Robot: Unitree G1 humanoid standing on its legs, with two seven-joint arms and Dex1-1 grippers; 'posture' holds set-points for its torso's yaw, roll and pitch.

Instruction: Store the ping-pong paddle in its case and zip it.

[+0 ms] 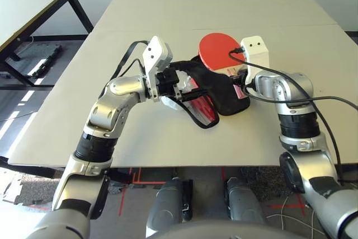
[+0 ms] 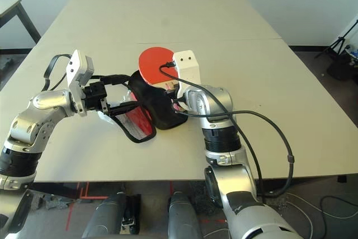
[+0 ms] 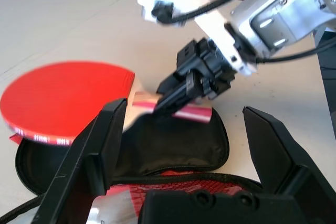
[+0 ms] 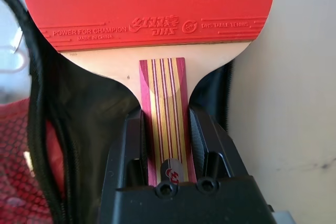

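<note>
The table (image 1: 168,138) is seen with its far part bare; a second table (image 1: 28,4) is cut off at the left edge of the left eye view. The case (image 1: 215,90) is laid open on the table between the two arms, its black lining turned up and its black zipper trim curling toward the robot; part of it is covered by the left gripper and by the paddle, so its full outline cannot be made out. Its red mesh flap (image 2: 137,124) is folded out on the robot's left, and whether anything is in the mesh pocket cannot be told. The paddle (image 1: 220,48) is held above the open case, red face up, its head projecting beyond the case's far edge; it is not enclosed by the case. Whether the head is touching the lining cannot be told. The right gripper (image 4: 165,129) is clamped on the paddle's striped wooden handle, one finger on each side. The left gripper (image 3: 184,145) is held above the case's left end with its fingers (image 3: 100,145) wide apart and nothing between them.
</note>
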